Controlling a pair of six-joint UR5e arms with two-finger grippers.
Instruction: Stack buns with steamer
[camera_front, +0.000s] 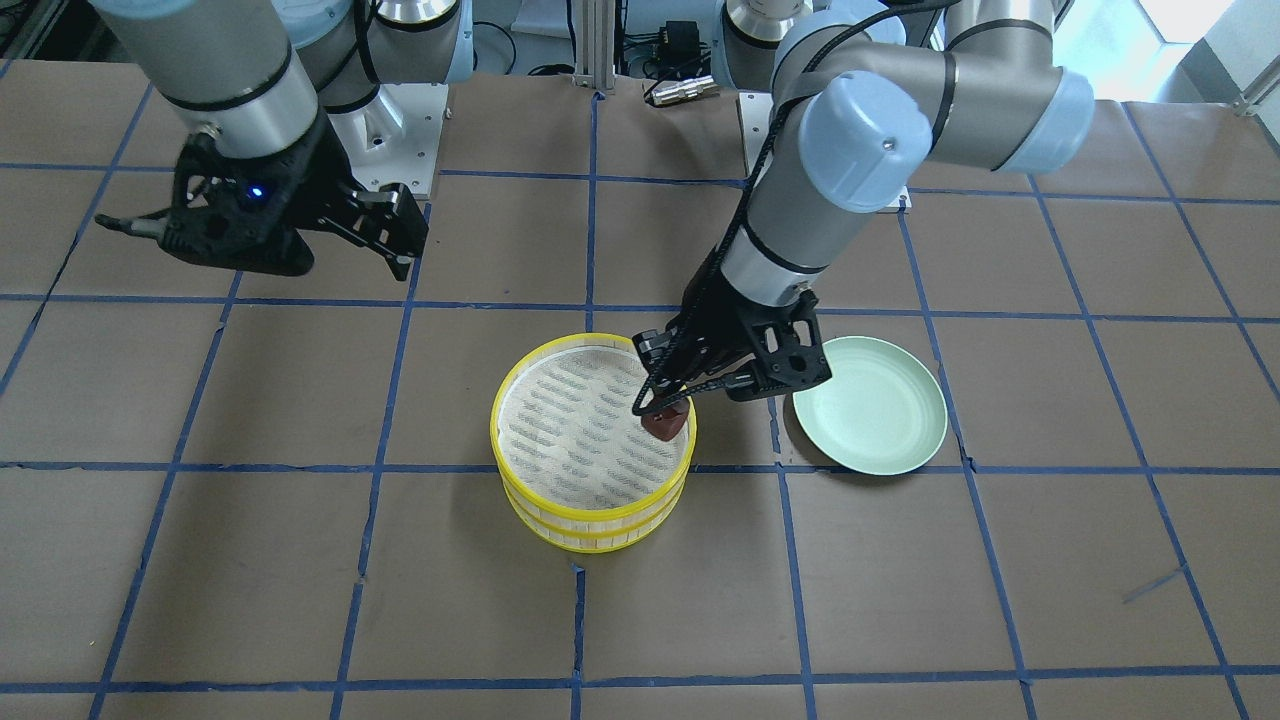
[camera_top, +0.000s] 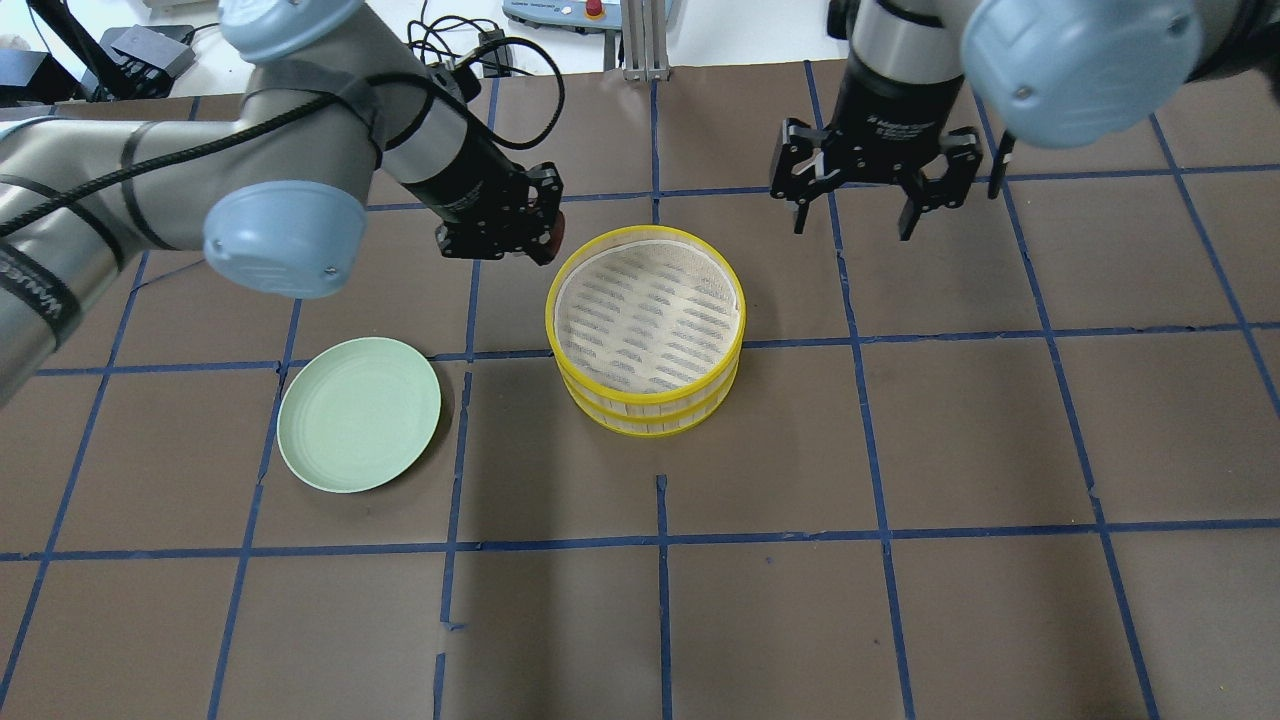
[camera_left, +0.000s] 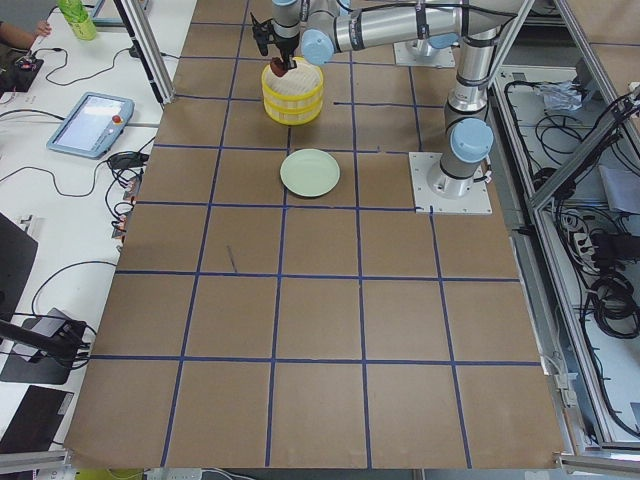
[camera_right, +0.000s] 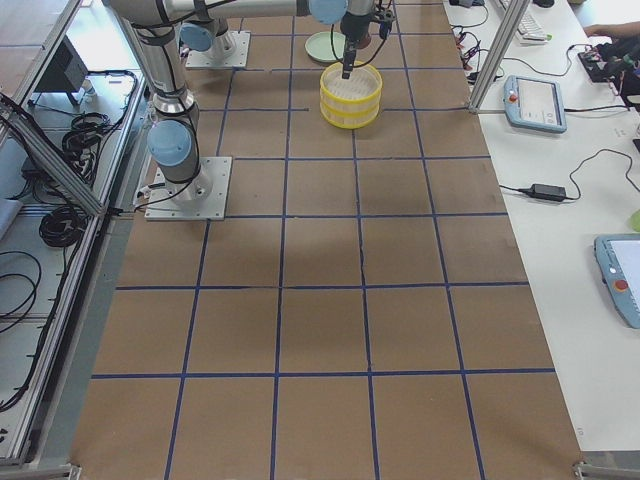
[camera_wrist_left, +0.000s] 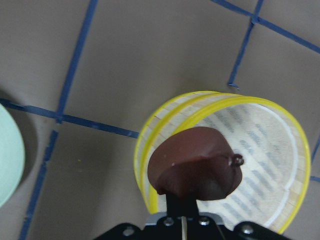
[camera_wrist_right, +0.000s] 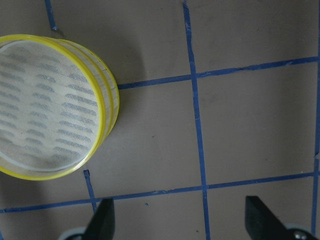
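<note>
Two yellow-rimmed steamer trays (camera_front: 590, 440) stand stacked mid-table, also in the overhead view (camera_top: 647, 322); the top tray's mesh floor (camera_top: 645, 310) is bare. My left gripper (camera_front: 662, 412) is shut on the reddish-brown bun (camera_front: 665, 422) and holds it just above the top tray's rim on the plate side; the bun is in the lower middle of the left wrist view (camera_wrist_left: 197, 167). My right gripper (camera_top: 852, 215) is open and empty, hovering above the table beside the stack, fingers (camera_wrist_right: 102, 220) spread wide. The white bun is out of view.
An empty pale green plate (camera_front: 870, 403) lies beside the stack on my left arm's side, also in the overhead view (camera_top: 358, 414). Brown paper with blue tape grid lines (camera_top: 660, 540) covers the table.
</note>
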